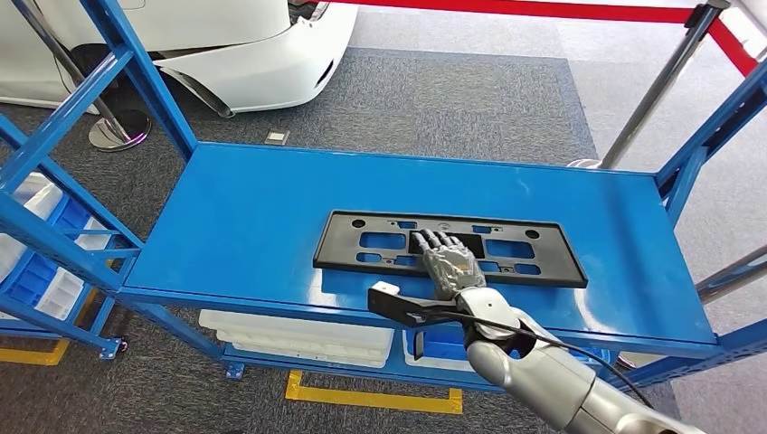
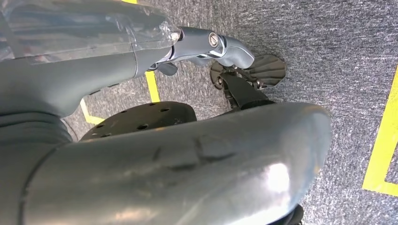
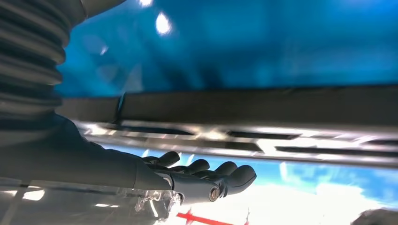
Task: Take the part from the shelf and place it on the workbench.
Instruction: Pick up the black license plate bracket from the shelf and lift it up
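Note:
A long black plate-frame part [image 1: 342, 244] lies flat in the middle of the blue shelf top [image 1: 244, 208]. My right hand [image 1: 449, 262] reaches in from the front edge and rests palm down on the part's middle, fingers stretched out over it. In the right wrist view the fingers [image 3: 202, 173] hang slightly curled next to the part's dark edge [image 3: 281, 105], with nothing gripped. My left hand [image 2: 94, 51] hangs over the grey carpet, thumb [image 2: 220, 47] stretched out, and holds nothing.
Blue uprights frame the shelf at both ends. White trays [image 1: 298, 334] sit on the level below, and blue bins [image 1: 45, 262] stand on a rack to the left. A white car bumper [image 1: 262, 54] and a red barrier [image 1: 543, 9] lie beyond. Yellow lines [image 1: 371, 396] mark the floor.

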Action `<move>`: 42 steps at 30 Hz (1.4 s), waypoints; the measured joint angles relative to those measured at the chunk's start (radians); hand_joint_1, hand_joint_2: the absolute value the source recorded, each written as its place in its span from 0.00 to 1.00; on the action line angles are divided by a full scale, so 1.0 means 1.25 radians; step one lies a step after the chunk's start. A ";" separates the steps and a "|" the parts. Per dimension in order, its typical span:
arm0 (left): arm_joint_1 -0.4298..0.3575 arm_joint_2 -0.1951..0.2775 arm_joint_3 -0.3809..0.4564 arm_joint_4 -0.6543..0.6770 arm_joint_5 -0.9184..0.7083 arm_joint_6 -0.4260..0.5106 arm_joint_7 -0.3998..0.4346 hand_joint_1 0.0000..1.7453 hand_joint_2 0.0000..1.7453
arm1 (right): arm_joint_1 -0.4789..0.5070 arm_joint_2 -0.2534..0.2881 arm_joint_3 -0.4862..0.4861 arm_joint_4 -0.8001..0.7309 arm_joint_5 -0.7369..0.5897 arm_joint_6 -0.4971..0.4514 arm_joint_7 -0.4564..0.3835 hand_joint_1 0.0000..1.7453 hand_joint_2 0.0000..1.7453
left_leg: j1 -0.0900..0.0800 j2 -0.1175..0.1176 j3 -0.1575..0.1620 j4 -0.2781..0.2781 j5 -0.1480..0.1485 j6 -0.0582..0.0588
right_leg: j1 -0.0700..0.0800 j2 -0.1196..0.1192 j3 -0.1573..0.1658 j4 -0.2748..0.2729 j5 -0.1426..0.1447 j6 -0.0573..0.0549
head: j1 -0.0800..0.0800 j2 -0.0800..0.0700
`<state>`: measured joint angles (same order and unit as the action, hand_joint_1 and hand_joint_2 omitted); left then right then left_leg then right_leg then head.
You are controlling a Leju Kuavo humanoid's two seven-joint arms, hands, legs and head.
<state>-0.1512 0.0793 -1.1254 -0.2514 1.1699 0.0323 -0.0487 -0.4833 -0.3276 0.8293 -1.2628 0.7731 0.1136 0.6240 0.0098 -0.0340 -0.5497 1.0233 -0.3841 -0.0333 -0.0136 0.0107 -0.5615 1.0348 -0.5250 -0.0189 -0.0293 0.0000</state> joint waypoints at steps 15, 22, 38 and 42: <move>-0.002 0.000 0.000 0.000 -0.017 -0.003 0.013 0.00 0.00 | 0.010 -0.020 -0.006 0.002 0.087 -0.021 0.025 1.00 1.00 | 0.000 0.000 0.000 0.000 0.000 0.000 | 0.000 0.000 0.000 0.000 0.000 0.000 | 0.000 0.000; -0.002 -0.001 0.000 0.000 -0.018 -0.004 0.012 0.00 0.00 | 0.016 -0.020 -0.007 0.002 0.082 -0.026 0.021 1.00 1.00 | 0.000 0.000 0.000 0.000 0.000 0.000 | 0.000 0.000 0.000 0.000 0.000 0.000 | 0.000 0.000; -0.004 -0.002 0.000 0.000 -0.029 -0.022 -0.033 0.00 0.00 | 0.037 -0.029 -0.042 -0.078 0.150 -0.060 0.033 1.00 1.00 | 0.000 0.000 0.000 0.001 0.000 0.000 | 0.000 0.000 0.000 0.000 0.000 0.000 | 0.000 0.000; -0.004 -0.002 0.000 0.000 -0.038 -0.024 -0.067 0.00 0.00 | 0.029 -0.039 -0.057 -0.172 0.203 -0.018 0.051 1.00 1.00 | 0.000 0.000 0.000 0.001 0.000 0.000 | 0.000 0.000 0.000 0.000 0.000 0.000 | 0.000 0.000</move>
<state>-0.1557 0.0767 -1.1257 -0.2514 1.1221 0.0027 -0.1320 -0.4475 -0.3767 0.7585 -1.4781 1.0273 0.0911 0.6878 0.0100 -0.0339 -0.5502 1.0242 -0.3840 -0.0332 -0.0135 0.0110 -0.5620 1.0348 -0.5247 -0.0185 -0.0295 0.0000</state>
